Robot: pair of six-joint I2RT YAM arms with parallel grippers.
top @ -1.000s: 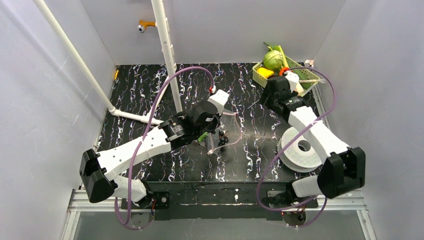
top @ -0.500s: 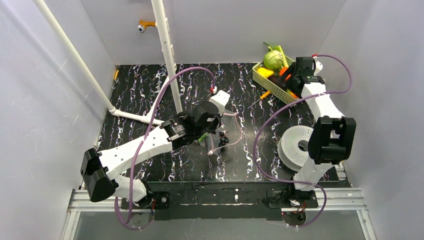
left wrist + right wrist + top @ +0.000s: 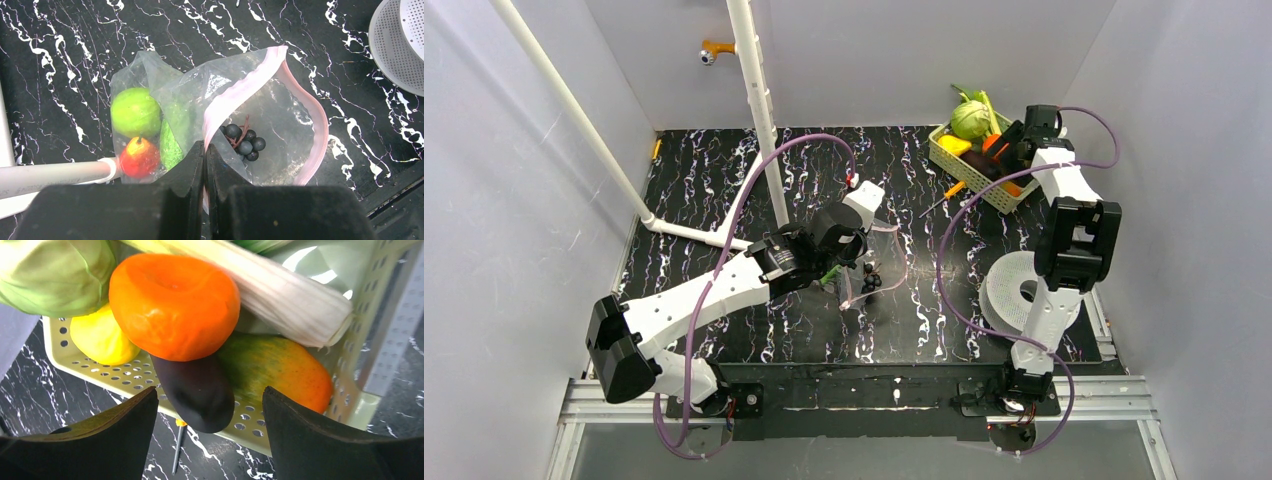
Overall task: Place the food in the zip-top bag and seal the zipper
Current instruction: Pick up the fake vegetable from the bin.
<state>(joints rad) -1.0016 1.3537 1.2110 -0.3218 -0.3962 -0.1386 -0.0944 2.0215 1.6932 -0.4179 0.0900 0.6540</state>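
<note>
The zip-top bag [image 3: 280, 110] lies on the black marbled table with its mouth gaping. Its pink zipper [image 3: 320, 125] curves round the opening. Inside are a dark purple grape bunch [image 3: 243, 141], a round green fruit [image 3: 135, 111], a red-yellow fruit [image 3: 139, 157] and a green piece [image 3: 171, 145]. My left gripper [image 3: 205, 150] is shut on the near zipper edge; it also shows in the top view [image 3: 849, 262]. My right gripper [image 3: 210, 390] is open just above the basket, over a dark purple eggplant [image 3: 197, 390], beside the round orange fruit [image 3: 172, 305] and the yellow piece [image 3: 100, 337].
The pale yellow basket [image 3: 125, 372] at the back right [image 3: 959, 165] also holds a cabbage [image 3: 55, 275], a leek [image 3: 275, 295] and a green-orange mango [image 3: 280, 367]. A small screwdriver [image 3: 944, 198] lies beside it. A white perforated disc [image 3: 1019, 290] sits right. A white pipe [image 3: 759, 110] stands mid-table.
My right arm has moved in from the basket's front edge and now hovers over the basket. My left gripper and the bag have not moved.
</note>
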